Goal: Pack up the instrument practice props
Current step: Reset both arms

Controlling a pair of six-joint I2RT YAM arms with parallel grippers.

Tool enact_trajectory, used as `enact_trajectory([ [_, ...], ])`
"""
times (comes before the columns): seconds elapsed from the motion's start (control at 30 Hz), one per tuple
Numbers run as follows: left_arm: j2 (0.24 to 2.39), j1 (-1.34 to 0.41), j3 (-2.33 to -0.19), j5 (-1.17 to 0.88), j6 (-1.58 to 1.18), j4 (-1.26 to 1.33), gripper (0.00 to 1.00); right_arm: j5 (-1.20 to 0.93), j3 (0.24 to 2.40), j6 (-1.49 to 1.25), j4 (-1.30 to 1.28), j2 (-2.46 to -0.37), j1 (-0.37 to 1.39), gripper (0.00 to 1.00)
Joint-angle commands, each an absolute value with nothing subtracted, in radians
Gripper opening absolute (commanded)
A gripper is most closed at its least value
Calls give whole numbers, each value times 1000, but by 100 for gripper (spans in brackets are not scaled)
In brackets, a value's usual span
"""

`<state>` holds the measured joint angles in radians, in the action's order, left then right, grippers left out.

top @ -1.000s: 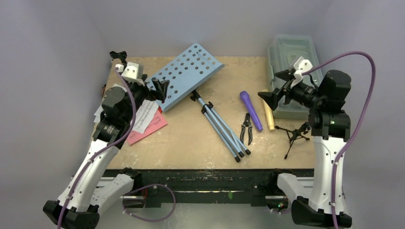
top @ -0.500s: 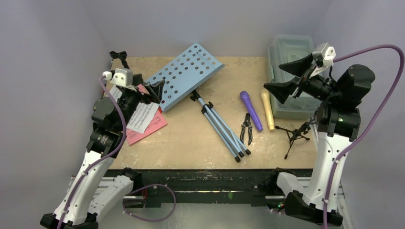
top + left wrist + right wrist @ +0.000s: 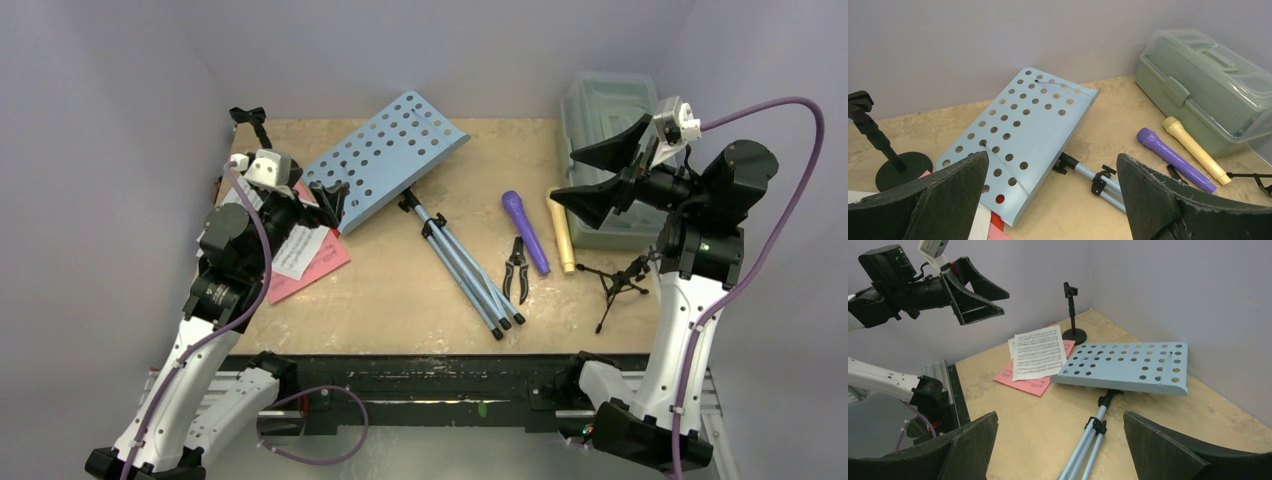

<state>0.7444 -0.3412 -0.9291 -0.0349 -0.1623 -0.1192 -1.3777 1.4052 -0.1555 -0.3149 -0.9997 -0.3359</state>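
Tan table (image 3: 400,300), left: black round-base pole (image 3: 1073,332) upright in far corner, white pages (image 3: 300,250) overlapping red pages (image 3: 318,268). Centre: light-blue music desk (image 3: 390,155), folded legs (image 3: 470,275) pointing to near edge. Right: black pliers (image 3: 516,268), purple microphone (image 3: 526,232), cream microphone (image 3: 563,245), small black tripod (image 3: 615,283), grey-green box (image 3: 610,105) at far right.

top view looks down from high behind; wrist views face inward, low and near, sharing the music desk (image 3: 1040,142).
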Motion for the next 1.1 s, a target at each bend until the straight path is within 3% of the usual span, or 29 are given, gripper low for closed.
enact_trajectory([
  [0.0,730,-336,-927,-46,-142,-108,100,-1348,1386,-244,-233,-974,-342,99],
  [1.07,729,-336,-923,-8,-139,-112,100,-1419,1339,-244,-191,-970,-353,99],
])
